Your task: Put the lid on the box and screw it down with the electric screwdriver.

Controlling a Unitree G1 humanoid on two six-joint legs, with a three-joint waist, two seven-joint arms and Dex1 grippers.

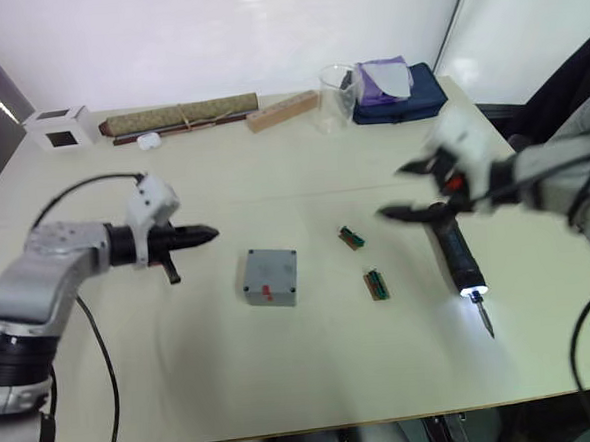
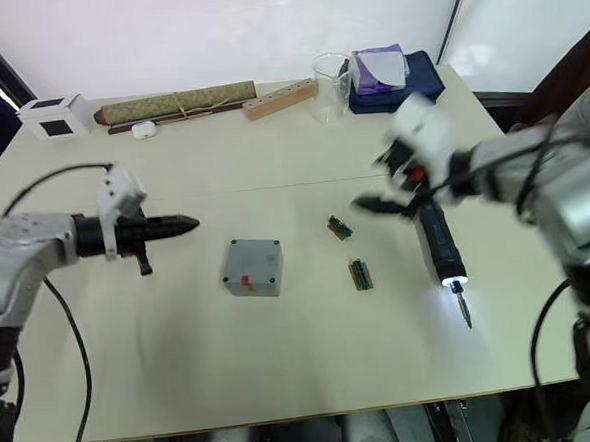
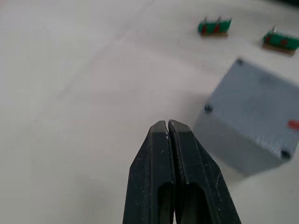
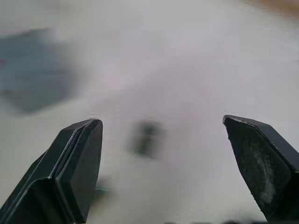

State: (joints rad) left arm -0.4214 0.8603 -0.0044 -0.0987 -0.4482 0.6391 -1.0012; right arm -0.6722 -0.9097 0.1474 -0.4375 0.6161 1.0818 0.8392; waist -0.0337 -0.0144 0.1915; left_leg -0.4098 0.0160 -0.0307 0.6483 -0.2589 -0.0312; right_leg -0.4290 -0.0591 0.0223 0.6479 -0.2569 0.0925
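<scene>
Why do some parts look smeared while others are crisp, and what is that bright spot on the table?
In the head views the right hand is smeared while the box stays crisp. The bright spot is the light at the tip of the screwdriver, lying on the table. The right wrist view is blurred beyond its open fingers; the left wrist view shows the left hand sharp, fingers shut.

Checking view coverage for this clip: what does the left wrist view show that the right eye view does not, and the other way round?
Left wrist view: the left tool's two fingers pressed shut, seen close, and dark screw holes at the lid's corners.

Right eye view: the electric screwdriver lying on the table with its tip lit, the right tool open above it, plus a glass beaker, a blue pouch and a white cube at the far edge.

Both: the closed grey box with its red mark, and two small green circuit-board pieces.
</scene>
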